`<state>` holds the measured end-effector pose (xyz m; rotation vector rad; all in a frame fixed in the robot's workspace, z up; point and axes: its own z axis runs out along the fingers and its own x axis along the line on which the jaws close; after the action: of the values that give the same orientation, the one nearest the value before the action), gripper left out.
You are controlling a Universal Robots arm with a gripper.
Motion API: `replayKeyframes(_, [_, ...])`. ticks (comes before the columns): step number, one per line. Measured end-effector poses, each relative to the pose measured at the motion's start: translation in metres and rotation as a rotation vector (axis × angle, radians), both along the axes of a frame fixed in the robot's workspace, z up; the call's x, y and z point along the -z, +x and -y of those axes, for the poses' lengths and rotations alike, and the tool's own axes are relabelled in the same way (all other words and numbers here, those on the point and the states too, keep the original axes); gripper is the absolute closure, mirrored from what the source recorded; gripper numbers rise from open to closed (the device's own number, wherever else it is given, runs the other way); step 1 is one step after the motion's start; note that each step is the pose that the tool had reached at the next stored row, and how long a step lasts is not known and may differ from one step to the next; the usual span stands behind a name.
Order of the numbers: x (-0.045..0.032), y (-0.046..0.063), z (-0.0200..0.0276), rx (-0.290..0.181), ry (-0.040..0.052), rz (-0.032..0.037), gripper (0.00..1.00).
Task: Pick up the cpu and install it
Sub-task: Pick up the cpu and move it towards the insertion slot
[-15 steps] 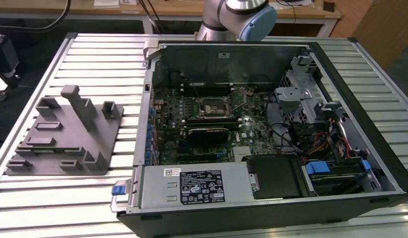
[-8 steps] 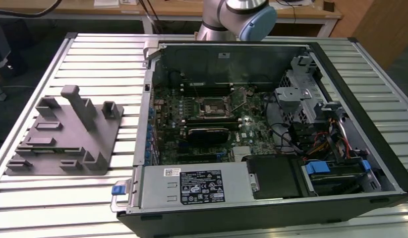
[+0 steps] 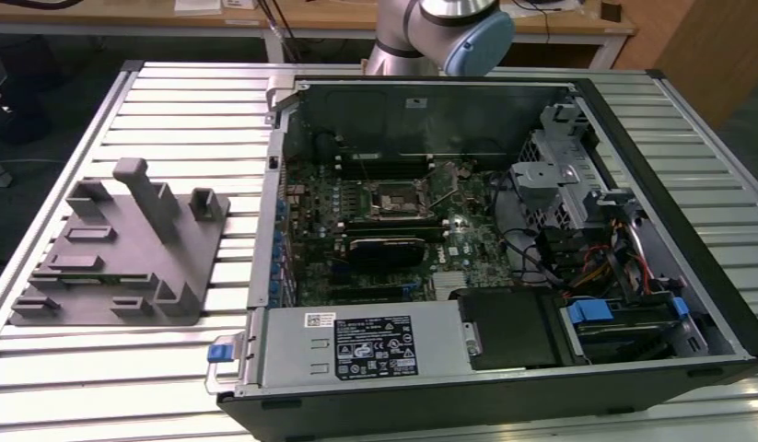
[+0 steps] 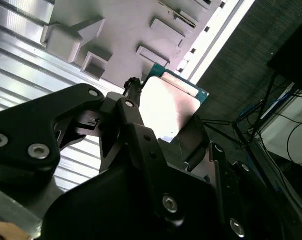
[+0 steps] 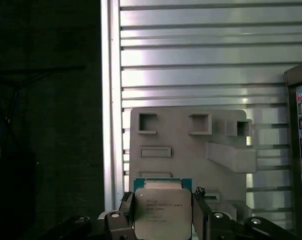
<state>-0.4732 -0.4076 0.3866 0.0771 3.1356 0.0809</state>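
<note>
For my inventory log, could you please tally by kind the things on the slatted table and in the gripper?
Silvery flat square cpu chip, green-rimmed: 1
Grey moulded plastic tray: 1
Open black metal computer case: 1
Green memory stick in the tray: 1
Total: 4

A robotics workshop: an open computer case on a slatted metal bench, a robot arm and wooden desks beyond.
</note>
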Motion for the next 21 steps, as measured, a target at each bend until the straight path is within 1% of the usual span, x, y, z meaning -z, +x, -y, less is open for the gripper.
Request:
replayKeyframes(6, [-0.0002, 0.0, -0.0001, 0.0, -0.0004, -0.0003, 0.45])
replayKeyframes(9, [-0.0001, 0.005, 0.0, 0.0, -0.0003, -0.0002, 0.45])
replayKeyframes(16, [-0.0001, 0.025, 0.0, 0.0, -0.0003, -0.0002, 0.45])
replayKeyframes(21, [-0.0001, 0.044, 0.0, 0.0, -0.0002, 0.0, 0.45])
